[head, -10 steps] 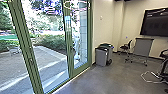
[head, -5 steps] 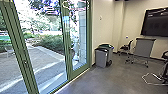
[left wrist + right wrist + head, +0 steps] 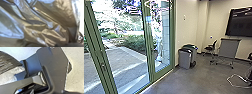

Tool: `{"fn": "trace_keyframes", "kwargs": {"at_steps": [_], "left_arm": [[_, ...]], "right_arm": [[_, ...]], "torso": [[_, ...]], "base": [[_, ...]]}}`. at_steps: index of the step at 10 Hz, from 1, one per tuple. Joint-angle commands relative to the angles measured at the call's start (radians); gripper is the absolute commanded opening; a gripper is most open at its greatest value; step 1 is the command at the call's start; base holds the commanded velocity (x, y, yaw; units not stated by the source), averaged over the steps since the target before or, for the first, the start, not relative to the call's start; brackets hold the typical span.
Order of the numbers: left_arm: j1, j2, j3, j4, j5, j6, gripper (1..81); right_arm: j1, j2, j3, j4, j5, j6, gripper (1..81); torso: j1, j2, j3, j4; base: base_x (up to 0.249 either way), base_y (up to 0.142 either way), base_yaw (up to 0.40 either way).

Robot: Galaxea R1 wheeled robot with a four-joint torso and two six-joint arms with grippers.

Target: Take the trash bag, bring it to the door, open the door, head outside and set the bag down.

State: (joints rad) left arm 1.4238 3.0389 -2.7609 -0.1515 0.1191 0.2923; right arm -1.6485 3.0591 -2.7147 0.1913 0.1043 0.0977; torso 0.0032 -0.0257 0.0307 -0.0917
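Left and right end effectors may be open or closed; I cannot tell. The crumpled trash bag [image 3: 50,17] is close against the left wrist camera, its outline cut off. The head view crops the glass door's green frame [image 3: 97,51].

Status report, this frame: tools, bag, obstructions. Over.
Tools: grip unreadable. Trash bag close to left wrist camera. Green-framed doors look shut, barring exit.

From high up, we look forward and down across the floor [image 3: 184,83], glass doors [image 3: 148,50] to our left, bins [image 3: 185,60] farther off. Our left wrist camera faces the bag [image 3: 50,15] very closely; our right looks over the plate [image 3: 56,69], sharing some bag.
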Motion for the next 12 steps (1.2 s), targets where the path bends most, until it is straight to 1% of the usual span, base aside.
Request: {"fn": "trace_keyframes", "kwargs": {"at_steps": [1,3,5,12], "left_arm": [[-0.049,-0.003,0.001,0.023,0.028,0.01,1.0],[-0.041,-0.002,0.001,0.027,0.014,0.01,1.0],[-0.039,0.003,0.003,0.026,0.014,0.008,1.0],[-0.039,0.0,0.001,0.029,0.014,0.01,1.0]], "right_arm": [[0.029,0.02,-0.034,-0.01,-0.049,-0.003,81.1],[0.023,0.055,-0.071,-0.022,-0.038,-0.003,81.1],[0.023,0.075,-0.072,-0.035,-0.038,-0.009,81.1],[0.029,0.063,-0.071,-0.03,-0.038,-0.007,81.1]], "torso": [[0.0,0.0,0.0,0.0],[0.0,0.0,0.0,0.0],[0.0,0.0,0.0,0.0],[0.0,0.0,0.0,0.0]], "base": [[0.163,-0.074,0.0],[0.163,-0.074,0.0],[0.162,-0.074,0.0],[0.154,-0.074,0.0]]}}
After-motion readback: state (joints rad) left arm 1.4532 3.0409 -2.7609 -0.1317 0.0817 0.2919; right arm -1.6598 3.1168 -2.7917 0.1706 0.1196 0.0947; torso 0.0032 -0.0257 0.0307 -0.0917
